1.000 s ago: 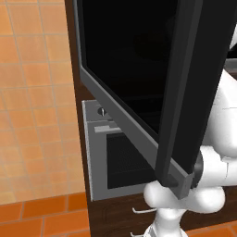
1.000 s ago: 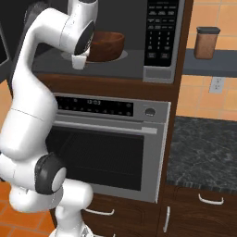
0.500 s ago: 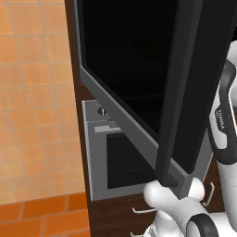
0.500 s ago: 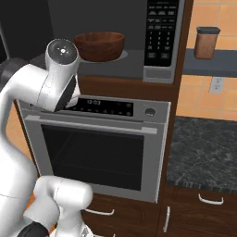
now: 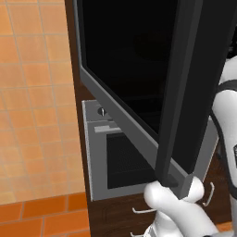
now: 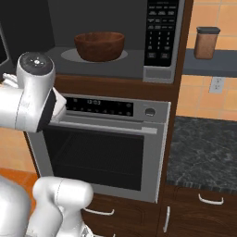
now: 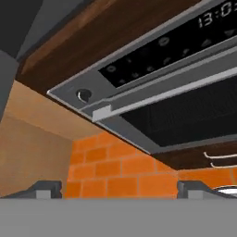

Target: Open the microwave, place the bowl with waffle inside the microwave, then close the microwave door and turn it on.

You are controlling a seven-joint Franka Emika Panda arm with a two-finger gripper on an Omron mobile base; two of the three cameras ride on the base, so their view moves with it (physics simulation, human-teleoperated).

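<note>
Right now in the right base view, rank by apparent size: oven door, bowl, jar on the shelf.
1. Oven door, by far the largest.
2. Bowl, inside the open microwave.
3. Jar, smallest.
Bowl and jar sit at a similar depth, so that order is fairly safe.

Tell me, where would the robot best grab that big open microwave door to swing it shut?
Probably the long dark vertical bar handle at the free edge of the microwave door, approached from the outer, glass-faced side. The bar stands proud of the panel, and the open gripper is free to close around it.
</note>
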